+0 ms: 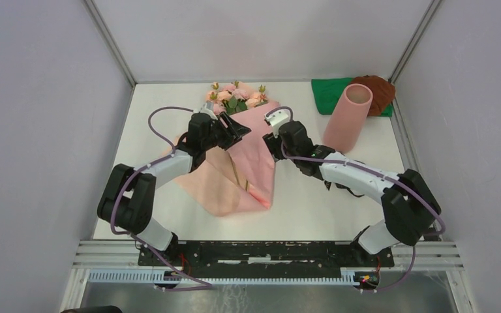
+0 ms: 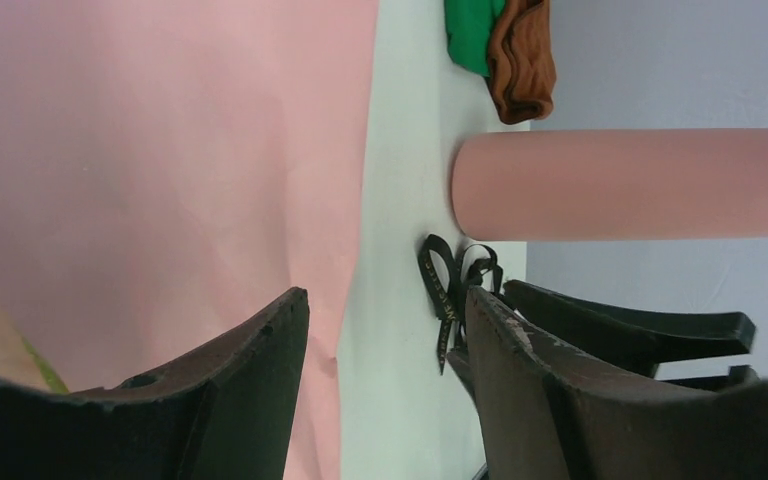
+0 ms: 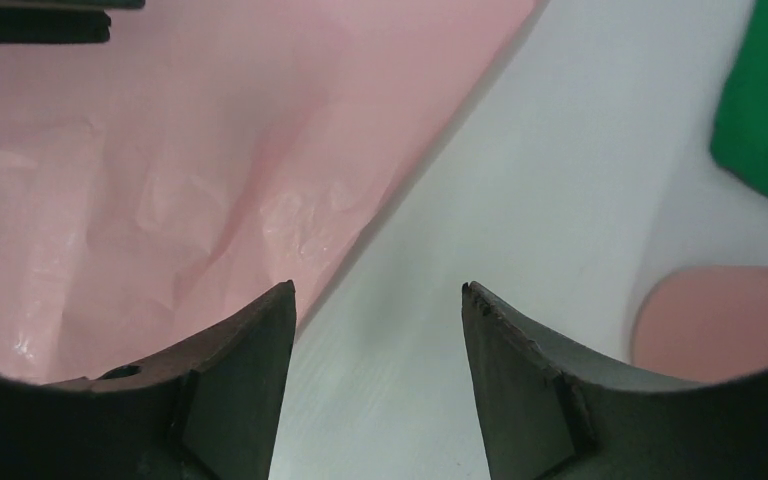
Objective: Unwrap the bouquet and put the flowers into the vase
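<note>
left hand (image 1: 240, 126) and right hand (image 1: 271, 145) gape over the bouquet (image 1: 253, 166).

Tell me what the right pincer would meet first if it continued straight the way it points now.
Probably the bare table, just beside the edge of the pink wrapping paper. The right pincer is open and nothing else lies between; depth is hard to judge.

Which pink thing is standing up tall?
The vase, a plain pink cylinder beside the green cloth; the pink wrapping paper and the flowers lie flat.
</note>
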